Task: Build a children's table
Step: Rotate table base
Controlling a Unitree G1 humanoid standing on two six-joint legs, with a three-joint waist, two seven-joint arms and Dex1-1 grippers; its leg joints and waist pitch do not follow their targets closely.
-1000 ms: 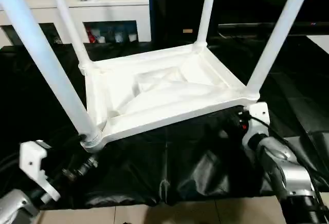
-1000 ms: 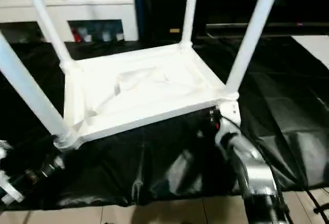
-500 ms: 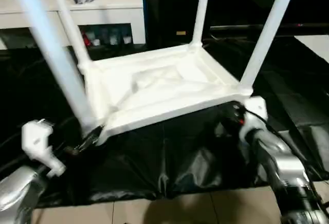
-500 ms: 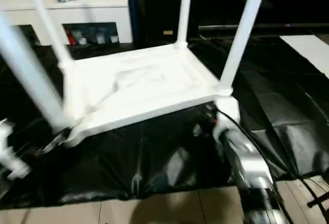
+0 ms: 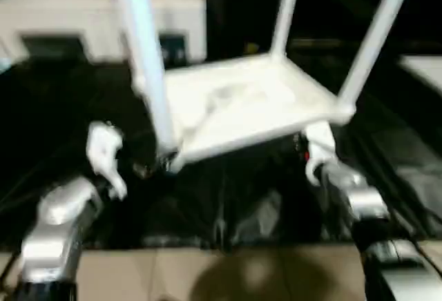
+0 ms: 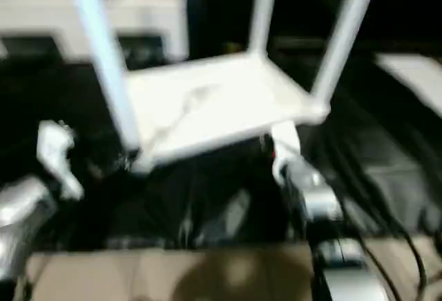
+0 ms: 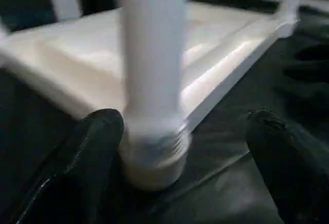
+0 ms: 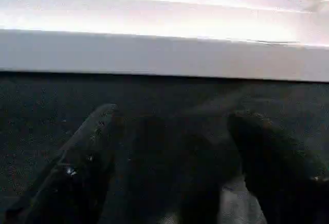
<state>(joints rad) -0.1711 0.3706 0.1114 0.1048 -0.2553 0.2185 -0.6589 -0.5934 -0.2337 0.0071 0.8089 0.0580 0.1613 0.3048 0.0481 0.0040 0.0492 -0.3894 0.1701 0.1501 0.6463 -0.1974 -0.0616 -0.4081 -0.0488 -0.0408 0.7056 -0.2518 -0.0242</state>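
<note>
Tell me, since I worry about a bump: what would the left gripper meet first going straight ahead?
Probably the threaded base of the near leg; the left gripper is open around it, though depth is unclear.

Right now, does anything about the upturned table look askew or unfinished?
Yes. On the near-left leg, screw threads show just above its corner socket, so it may not be fully screwed in. The open left tool straddles that joint.

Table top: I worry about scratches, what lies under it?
The table top lies upside down on a black sheet, legs up. Whatever lies beneath the sheet is covered.
</note>
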